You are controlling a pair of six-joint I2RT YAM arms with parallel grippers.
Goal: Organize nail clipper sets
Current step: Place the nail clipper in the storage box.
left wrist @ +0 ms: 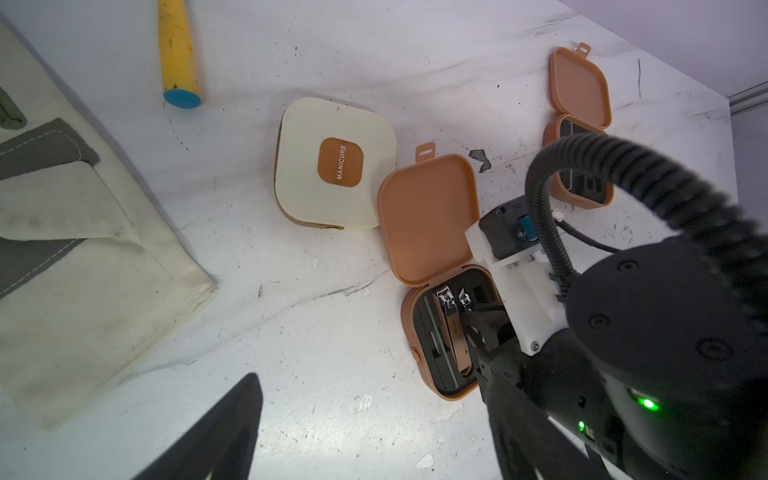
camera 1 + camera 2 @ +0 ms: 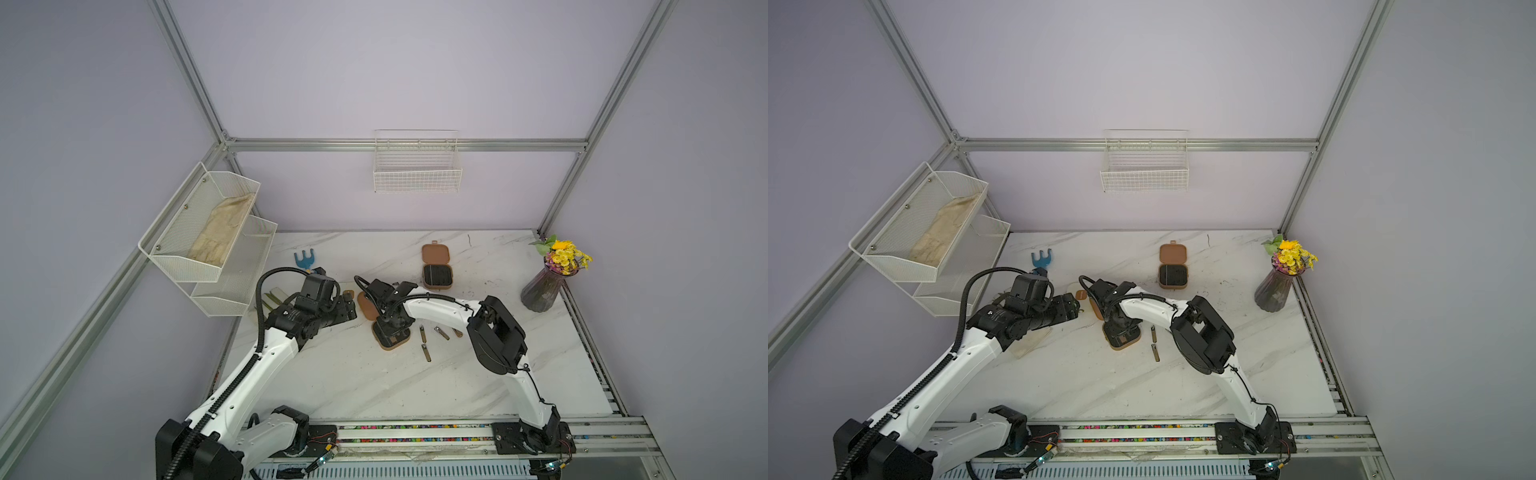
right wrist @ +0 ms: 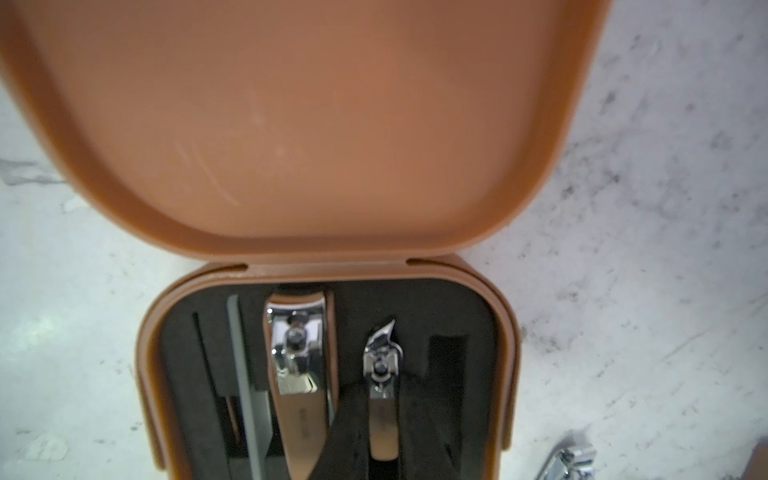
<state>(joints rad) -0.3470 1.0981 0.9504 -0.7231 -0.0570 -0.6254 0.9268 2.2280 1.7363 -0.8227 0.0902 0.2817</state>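
Note:
An open brown case (image 3: 332, 124) lies mid-table, with a large clipper (image 3: 297, 374) and a grey file (image 3: 245, 374) in its black foam. My right gripper (image 3: 382, 411) reaches down into this case (image 2: 390, 344), shut on a small bronze clipper (image 3: 382, 365) lying in its slot. A shut cream case (image 1: 332, 162) labelled MANICURE rests beside the brown lid (image 1: 428, 216). A second open brown case (image 2: 436, 266) sits further back. My left gripper (image 1: 374, 449) hovers open over bare table near the cream case. Several loose clippers (image 2: 426, 352) lie right of the near case.
A blue-and-yellow toy rake (image 2: 303, 258) lies at the back left. A cream cloth bag (image 1: 83, 249) lies under the left arm. A dark vase of flowers (image 2: 544, 286) stands at the right edge. White mesh shelves (image 2: 208, 232) and a wire basket (image 2: 417, 166) hang on the walls.

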